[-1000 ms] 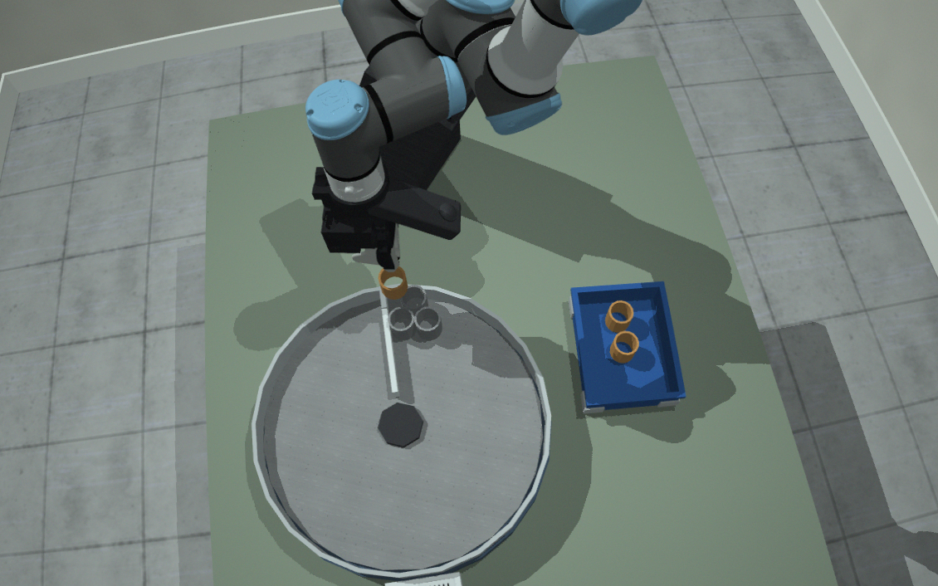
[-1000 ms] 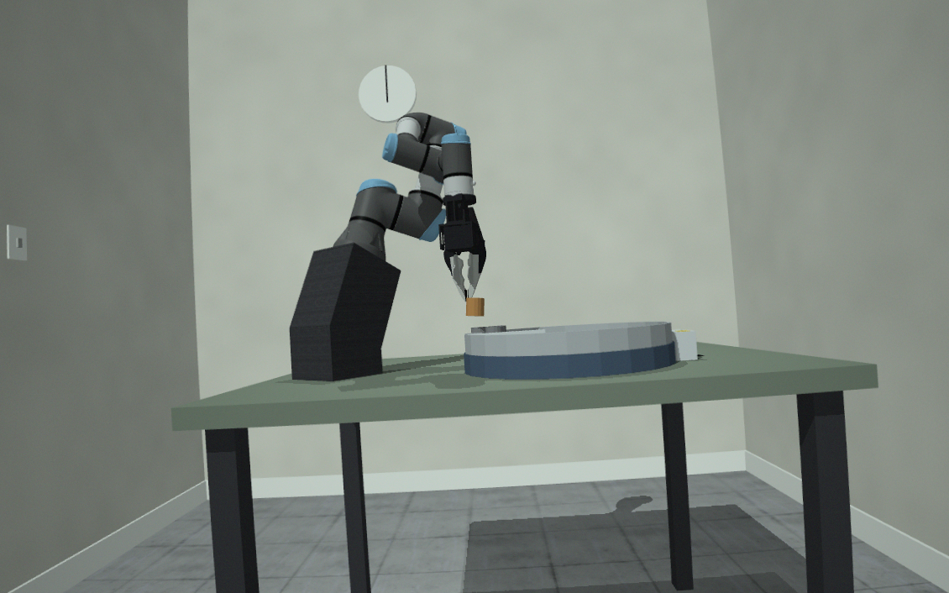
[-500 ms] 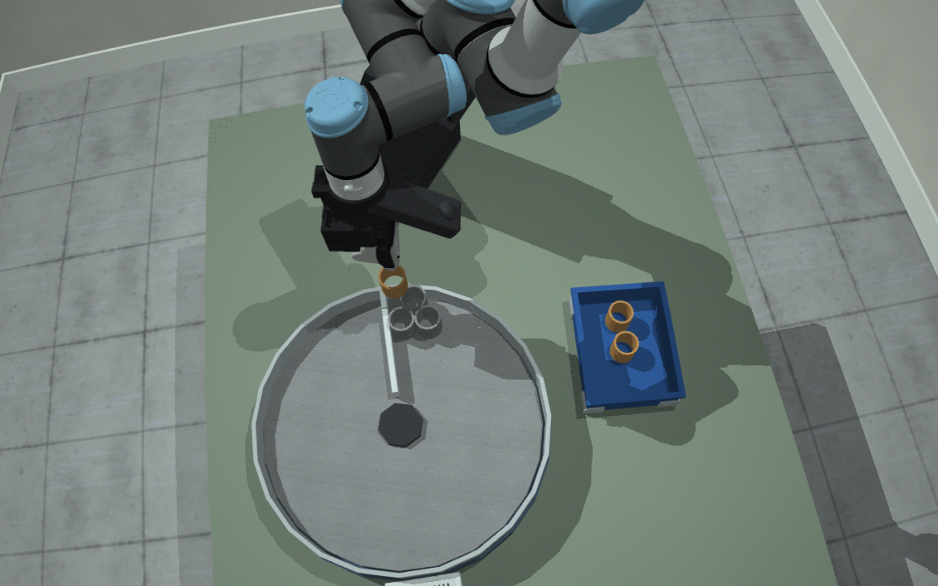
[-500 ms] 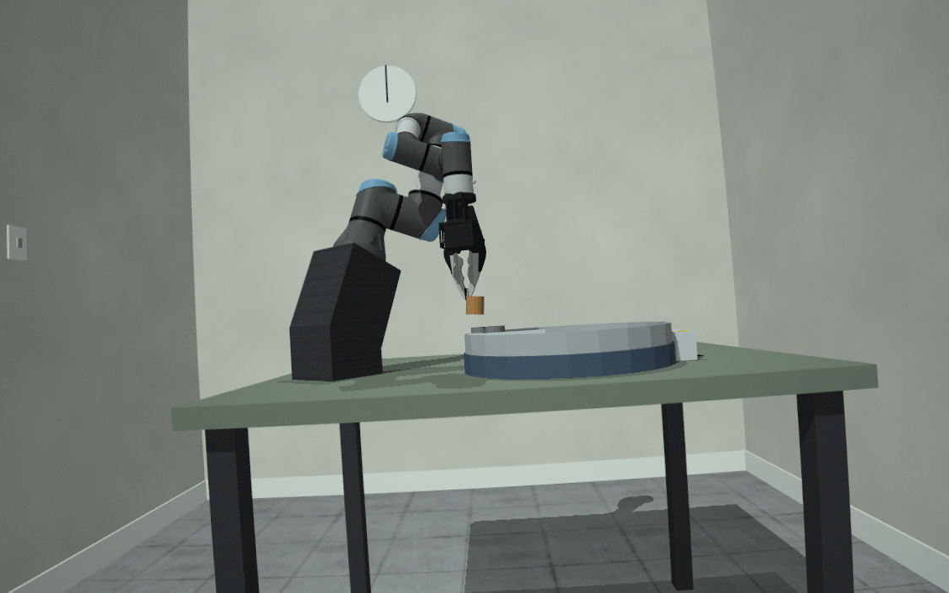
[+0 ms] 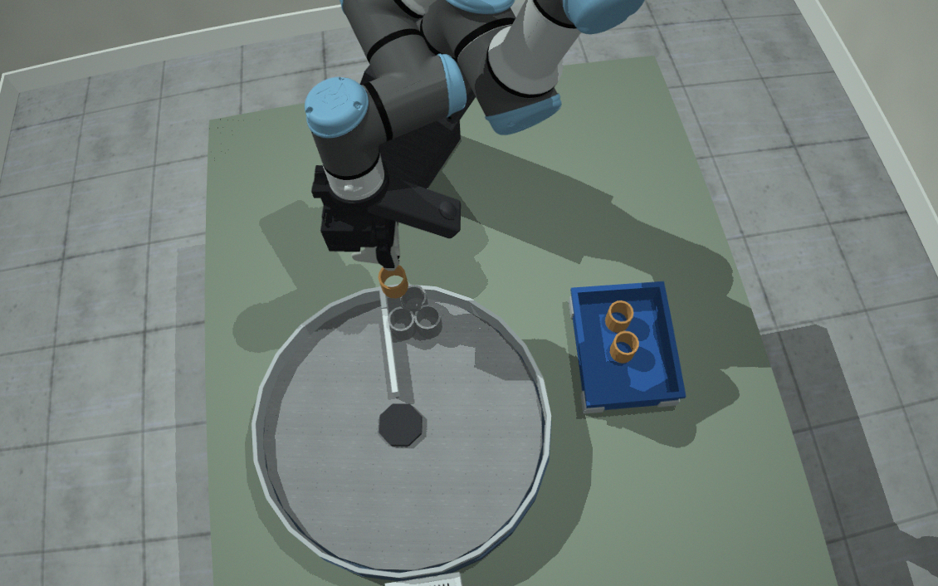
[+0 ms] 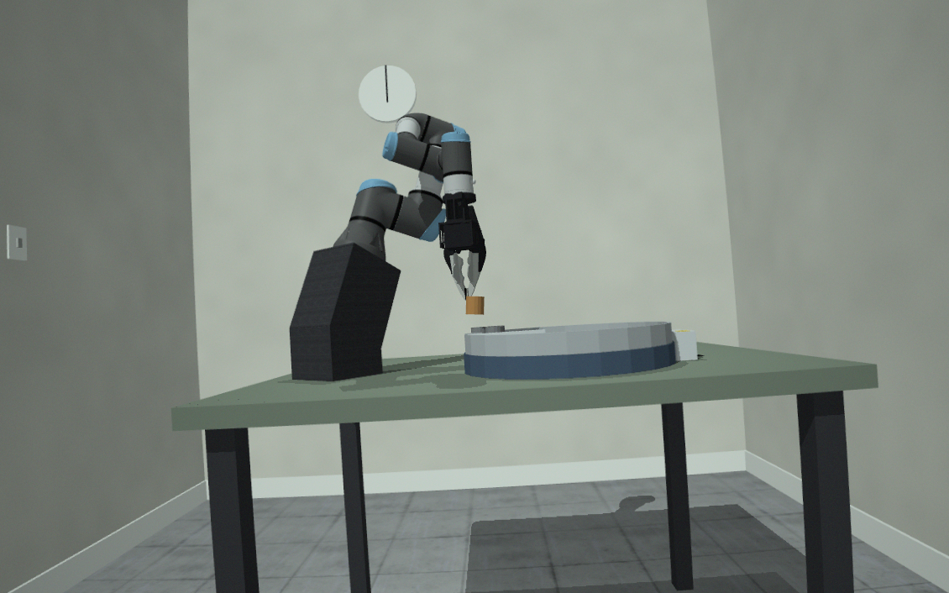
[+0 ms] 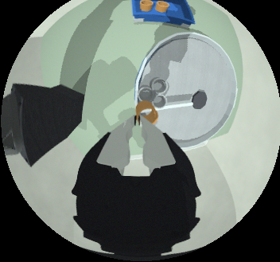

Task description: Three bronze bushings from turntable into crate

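My gripper [image 5: 389, 266] [image 6: 468, 294] [image 7: 137, 115] is shut on the wall of a bronze bushing [image 5: 394, 290] [image 6: 475, 306] [image 7: 141, 107]. It holds the bushing upright above the near-base rim of the turntable [image 5: 400, 509] [image 6: 567, 343] [image 7: 207, 61], with a gap below in the exterior view. Three grey bushings stand together on the turntable: one grey bushing [image 5: 401, 327], a second grey bushing [image 5: 427, 326] and a third, partly overlapped in the top view. Two bronze bushings [image 5: 619, 326] [image 5: 624, 357] stand upright in the blue crate [image 5: 597, 389] [image 7: 175, 17].
A pale divider bar [image 5: 390, 356] [image 7: 180, 106] runs from the turntable's rim towards its dark hub [image 5: 400, 425] [image 7: 200, 99]. The raised rim circles the turntable. The crate has low walls and stands beside it. A small white box [image 6: 686, 344] adjoins the turntable's far side from the base.
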Available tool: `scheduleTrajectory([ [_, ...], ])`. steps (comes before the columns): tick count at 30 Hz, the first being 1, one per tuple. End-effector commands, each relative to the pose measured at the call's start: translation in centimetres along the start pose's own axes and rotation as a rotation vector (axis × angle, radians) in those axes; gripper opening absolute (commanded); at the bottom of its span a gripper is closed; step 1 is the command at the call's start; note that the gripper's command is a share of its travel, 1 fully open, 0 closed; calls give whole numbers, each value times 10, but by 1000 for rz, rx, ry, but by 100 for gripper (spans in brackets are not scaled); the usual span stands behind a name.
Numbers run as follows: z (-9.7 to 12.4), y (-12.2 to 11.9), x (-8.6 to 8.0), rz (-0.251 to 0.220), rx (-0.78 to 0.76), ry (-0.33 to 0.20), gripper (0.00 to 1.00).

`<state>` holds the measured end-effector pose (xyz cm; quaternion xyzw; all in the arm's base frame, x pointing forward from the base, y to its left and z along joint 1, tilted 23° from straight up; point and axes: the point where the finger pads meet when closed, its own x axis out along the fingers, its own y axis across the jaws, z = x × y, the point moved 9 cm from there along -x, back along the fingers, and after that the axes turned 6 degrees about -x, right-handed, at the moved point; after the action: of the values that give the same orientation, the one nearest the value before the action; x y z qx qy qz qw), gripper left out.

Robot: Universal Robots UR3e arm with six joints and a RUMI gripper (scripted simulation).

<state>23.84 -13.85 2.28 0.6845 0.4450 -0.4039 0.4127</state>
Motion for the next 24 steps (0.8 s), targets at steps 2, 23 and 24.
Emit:
scheduleTrajectory([
  [2,1,0,0,1,0,-2,0],
  [23,-1,1,0,1,0,-2,0],
  [24,-1,1,0,1,0,-2,0],
])
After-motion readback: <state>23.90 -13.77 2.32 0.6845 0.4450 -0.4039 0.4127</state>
